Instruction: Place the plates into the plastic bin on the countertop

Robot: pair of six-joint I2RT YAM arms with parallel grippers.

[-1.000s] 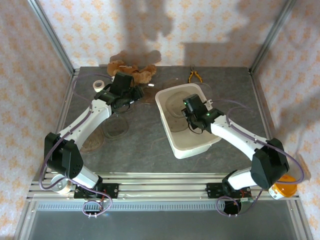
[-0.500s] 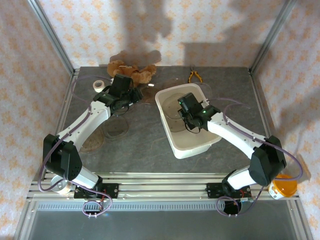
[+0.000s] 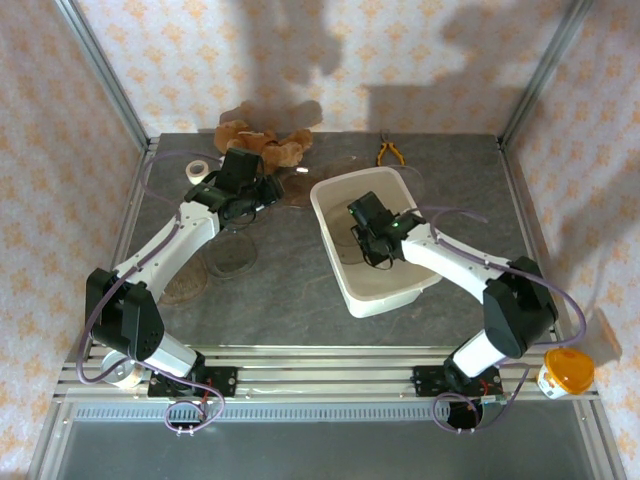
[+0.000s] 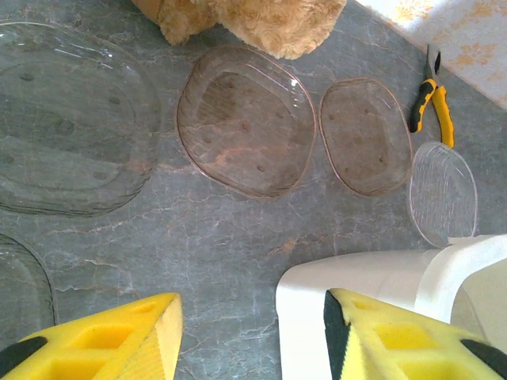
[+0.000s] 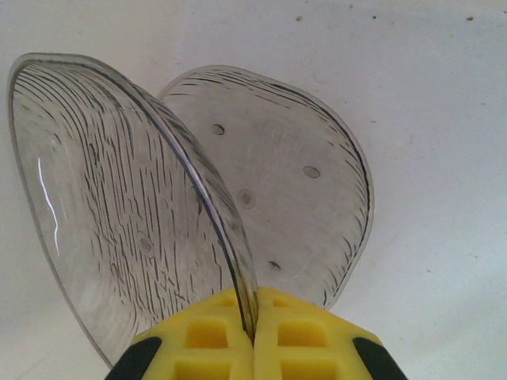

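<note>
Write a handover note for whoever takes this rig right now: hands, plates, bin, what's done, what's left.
Right hand: shut on the rim of a held plate, tilted inside the plastic bin.
Left hand: open, empty, above the countertop by the bin's corner.
Done: a binned plate lies flat on the bin floor.
Left: release the held plate; at least four loose plates wait on the countertop.

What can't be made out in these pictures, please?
Left wrist view: large clear round plate, cut by the left edge; white plastic bin, partly behind the right pincer.
Top view: clear plates on dark grey countertop, too faint to count.
Right wrist view: ridged clear plate covers part of a dimpled plate.
</note>
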